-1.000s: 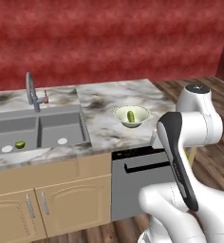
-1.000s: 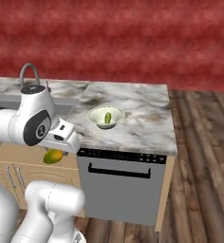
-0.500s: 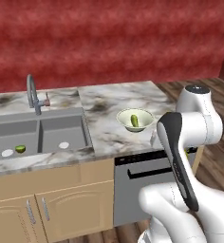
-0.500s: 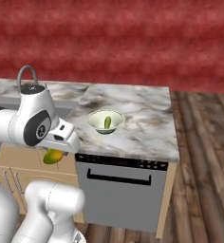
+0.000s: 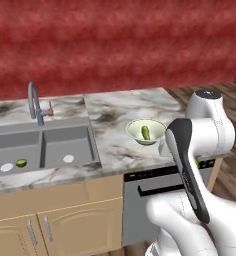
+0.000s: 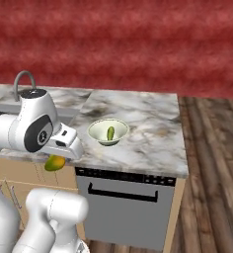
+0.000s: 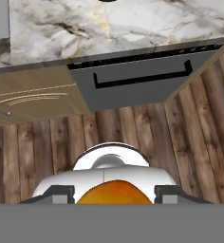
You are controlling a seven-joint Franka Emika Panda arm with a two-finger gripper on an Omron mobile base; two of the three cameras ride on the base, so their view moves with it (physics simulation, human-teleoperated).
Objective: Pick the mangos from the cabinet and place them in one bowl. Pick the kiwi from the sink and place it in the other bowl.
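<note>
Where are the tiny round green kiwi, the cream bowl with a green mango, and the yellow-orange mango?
Tiny round bright-green kiwi [image 5: 21, 162]: left base view, its middle, in the sink.
Round cream-white bowl [image 6: 97, 133]: right base view, its rim.
Yellow-orange mango [image 6: 55, 162]: right base view, its underside.

A yellow-orange mango [image 6: 55, 162], a green mango [image 5: 146, 132] in a cream bowl [image 5: 135, 131], a grey-veined white marble counter [image 5: 120, 115], a grey sink [image 5: 45, 145], a mottled red wall [image 5: 115, 45].

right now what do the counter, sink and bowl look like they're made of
Counter: polished marble or marble-look stone, white with grey-brown veins. Sink: matte grey, maybe composite or metal. Bowl: smooth cream, likely ceramic.
</note>
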